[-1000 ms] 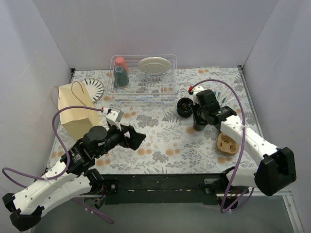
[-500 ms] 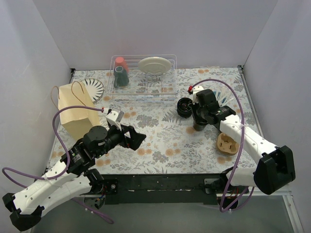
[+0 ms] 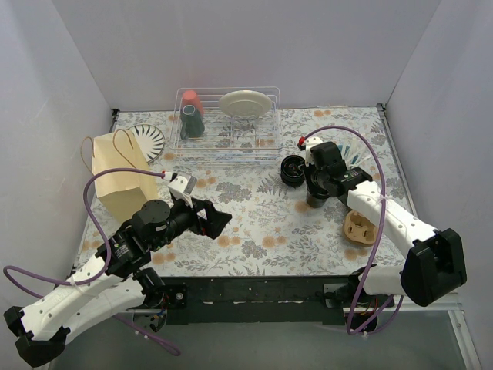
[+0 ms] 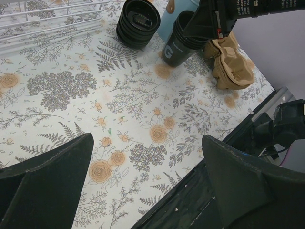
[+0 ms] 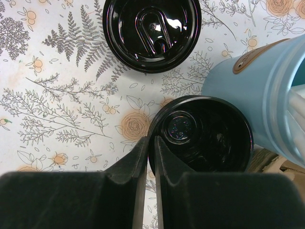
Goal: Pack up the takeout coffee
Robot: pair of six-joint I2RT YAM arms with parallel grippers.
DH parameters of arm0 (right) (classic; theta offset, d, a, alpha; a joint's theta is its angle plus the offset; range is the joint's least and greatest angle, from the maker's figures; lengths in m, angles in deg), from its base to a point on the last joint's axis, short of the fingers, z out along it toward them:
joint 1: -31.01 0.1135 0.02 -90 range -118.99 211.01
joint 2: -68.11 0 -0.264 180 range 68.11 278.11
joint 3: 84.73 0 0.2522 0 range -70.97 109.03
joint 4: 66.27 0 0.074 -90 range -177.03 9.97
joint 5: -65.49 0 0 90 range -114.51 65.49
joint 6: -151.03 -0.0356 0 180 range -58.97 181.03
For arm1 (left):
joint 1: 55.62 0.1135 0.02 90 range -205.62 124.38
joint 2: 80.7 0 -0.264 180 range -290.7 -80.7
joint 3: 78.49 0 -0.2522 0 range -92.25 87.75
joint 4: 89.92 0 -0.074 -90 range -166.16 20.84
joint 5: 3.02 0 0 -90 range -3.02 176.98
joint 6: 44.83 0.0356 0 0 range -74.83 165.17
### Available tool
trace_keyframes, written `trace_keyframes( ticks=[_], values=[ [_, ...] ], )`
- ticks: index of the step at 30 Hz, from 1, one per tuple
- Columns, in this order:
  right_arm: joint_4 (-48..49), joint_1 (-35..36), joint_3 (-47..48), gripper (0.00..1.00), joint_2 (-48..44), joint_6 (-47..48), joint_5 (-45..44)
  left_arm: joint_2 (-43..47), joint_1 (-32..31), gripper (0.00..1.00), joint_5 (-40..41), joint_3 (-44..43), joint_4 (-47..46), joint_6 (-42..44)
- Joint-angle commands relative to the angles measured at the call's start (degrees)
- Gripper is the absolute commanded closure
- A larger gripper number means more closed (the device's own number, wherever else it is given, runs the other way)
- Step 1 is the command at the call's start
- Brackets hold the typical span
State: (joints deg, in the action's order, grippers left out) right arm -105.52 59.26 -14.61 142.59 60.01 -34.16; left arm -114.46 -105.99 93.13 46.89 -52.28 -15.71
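The stack of black lids (image 5: 152,31) stands on the floral table; it also shows in the top view (image 3: 293,170) and the left wrist view (image 4: 138,21). The open black cup (image 5: 205,133) stands beside it, upright (image 3: 317,199), (image 4: 178,43). My right gripper (image 5: 151,143) is shut on the open cup's near-left rim, one finger inside and one outside (image 3: 314,189). My left gripper (image 4: 147,143) is open and empty, held above the table's near middle (image 3: 219,220). The brown paper bag (image 3: 119,181) stands at the left.
A light-blue cup of white sticks (image 5: 267,100) touches the open cup's right side. A brown cup carrier (image 3: 360,228) lies near the right arm. A wire dish rack (image 3: 227,127) with teal and red tumblers and a plate stands at the back. A striped plate (image 3: 146,139) lies behind the bag.
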Motion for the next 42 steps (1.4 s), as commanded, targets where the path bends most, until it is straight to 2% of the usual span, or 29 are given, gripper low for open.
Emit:
trace_keyframes(
  ticks=[1,12,18,42],
  values=[
    [1.5,-0.3,-0.4,0.82,-0.1,0.8,0.3,0.3,-0.1,0.02,-0.4,0.3,-0.9,0.9],
    [1.4,-0.6,-0.5,0.83,0.5,0.8,0.7,0.4,-0.2,0.02,-0.4,0.3,-0.9,0.9],
    [0.8,-0.7,0.2,0.99,0.1,0.8,0.1,0.4,-0.1,0.02,-0.4,0.3,-0.9,0.9],
    [-6.8,-0.7,7.4,0.99,-1.1,0.8,-1.4,-0.9,-0.1,0.02,-1.3,0.3,-0.9,1.1]
  ],
)
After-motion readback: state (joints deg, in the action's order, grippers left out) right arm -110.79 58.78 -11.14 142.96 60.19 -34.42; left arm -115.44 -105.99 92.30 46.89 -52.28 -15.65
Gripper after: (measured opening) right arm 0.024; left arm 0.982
